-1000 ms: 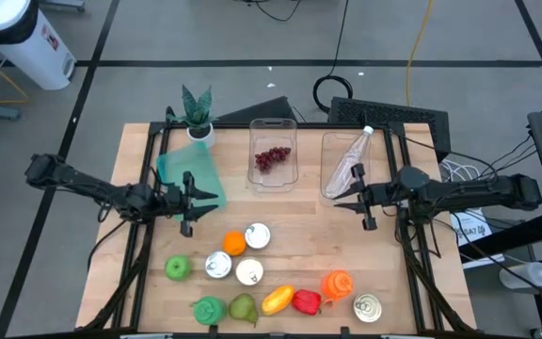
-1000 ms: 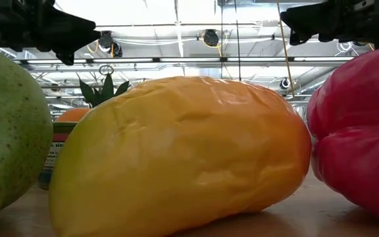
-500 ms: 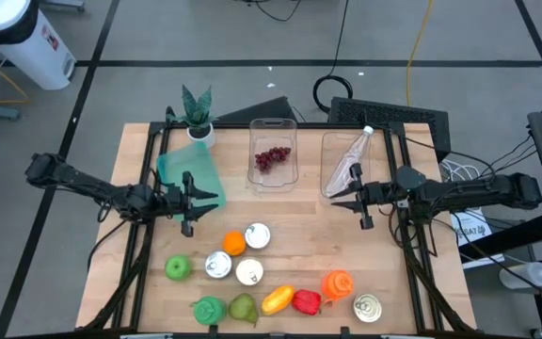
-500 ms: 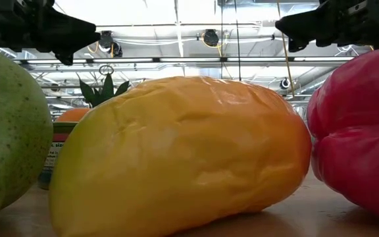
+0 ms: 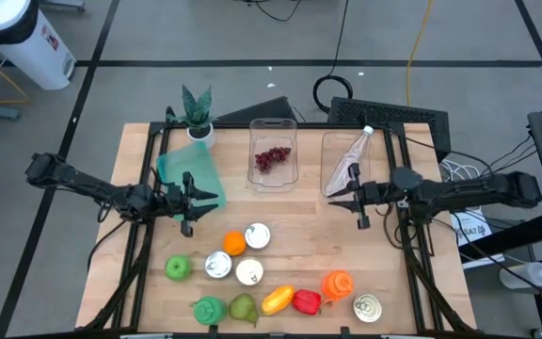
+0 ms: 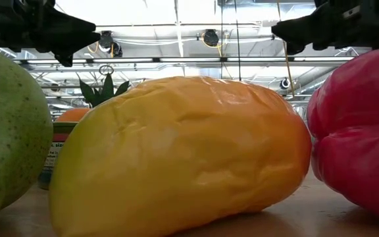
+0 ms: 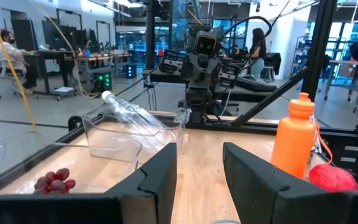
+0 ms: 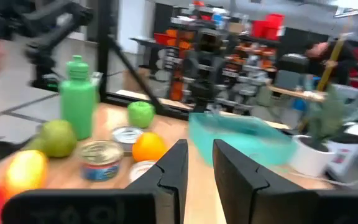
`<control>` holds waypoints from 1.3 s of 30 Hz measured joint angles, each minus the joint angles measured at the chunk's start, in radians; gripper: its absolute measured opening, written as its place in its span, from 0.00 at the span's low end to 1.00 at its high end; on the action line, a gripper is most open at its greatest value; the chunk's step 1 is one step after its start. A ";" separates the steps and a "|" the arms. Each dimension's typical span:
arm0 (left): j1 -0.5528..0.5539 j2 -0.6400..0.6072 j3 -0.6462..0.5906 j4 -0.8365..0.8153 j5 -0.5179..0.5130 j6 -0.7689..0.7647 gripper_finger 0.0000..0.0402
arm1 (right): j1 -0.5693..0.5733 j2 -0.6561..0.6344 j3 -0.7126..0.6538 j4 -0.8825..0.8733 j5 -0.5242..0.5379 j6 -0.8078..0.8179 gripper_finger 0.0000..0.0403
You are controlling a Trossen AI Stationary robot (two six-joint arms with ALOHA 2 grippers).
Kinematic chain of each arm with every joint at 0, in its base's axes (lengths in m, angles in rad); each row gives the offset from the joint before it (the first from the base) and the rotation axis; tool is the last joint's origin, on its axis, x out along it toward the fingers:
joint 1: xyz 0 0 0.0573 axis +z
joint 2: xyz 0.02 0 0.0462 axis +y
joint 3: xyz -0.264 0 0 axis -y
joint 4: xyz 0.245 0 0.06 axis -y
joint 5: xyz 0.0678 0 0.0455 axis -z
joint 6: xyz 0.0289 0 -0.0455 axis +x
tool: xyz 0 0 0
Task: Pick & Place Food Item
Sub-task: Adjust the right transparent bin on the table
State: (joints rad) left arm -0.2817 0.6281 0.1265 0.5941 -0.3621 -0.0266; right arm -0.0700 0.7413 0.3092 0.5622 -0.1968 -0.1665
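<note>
Food lies on the near half of the wooden table (image 5: pixel 139 141): an orange (image 5: pixel 234 243), a green apple (image 5: pixel 177 268), a green pear (image 5: pixel 243 307), a yellow mango (image 5: pixel 278 299) and a red pepper (image 5: pixel 306 301). Each rests on the tabletop. Red grapes (image 5: pixel 271 157) lie in a clear bin at the far middle. My left gripper (image 5: pixel 205 196) hovers level beside the teal bin (image 5: pixel 184 168), fingers a little apart with nothing between them (image 7: pixel 199 168). My right gripper (image 5: pixel 339 200) hovers level at the right, in front of another clear bin (image 5: pixel 346 165). Its narrow gap is bare (image 8: pixel 200 168).
Several tin cans (image 5: pixel 218 265) stand among the fruit, another (image 5: pixel 367 307) at the near right. A green bottle (image 5: pixel 209 309) and an orange bottle (image 5: pixel 337 284) stand near the front edge. A plastic bottle (image 5: pixel 354 151) lies in the right clear bin. A potted plant (image 5: pixel 197 115) stands far left.
My right gripper has crept slightly toward the table's left edge, staying raised. Nothing on the table has moved.
</note>
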 joint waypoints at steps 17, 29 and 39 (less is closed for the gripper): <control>0.000 0.000 0.000 0.000 -0.007 0.013 0.35 | 0.157 0.587 0.600 -0.494 0.229 -0.222 0.02; 0.000 0.000 0.000 -0.048 -0.007 0.004 0.35 | 0.231 1.007 0.730 -0.327 0.246 -0.329 0.09; 0.000 0.000 0.000 -0.035 -0.056 -0.050 0.35 | 0.248 1.096 0.730 -0.279 0.216 -0.404 0.24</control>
State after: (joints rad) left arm -0.2817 0.6281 0.1265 0.5587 -0.4177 -0.0771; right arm 0.1777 1.8372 1.0393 0.2835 0.0196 -0.5703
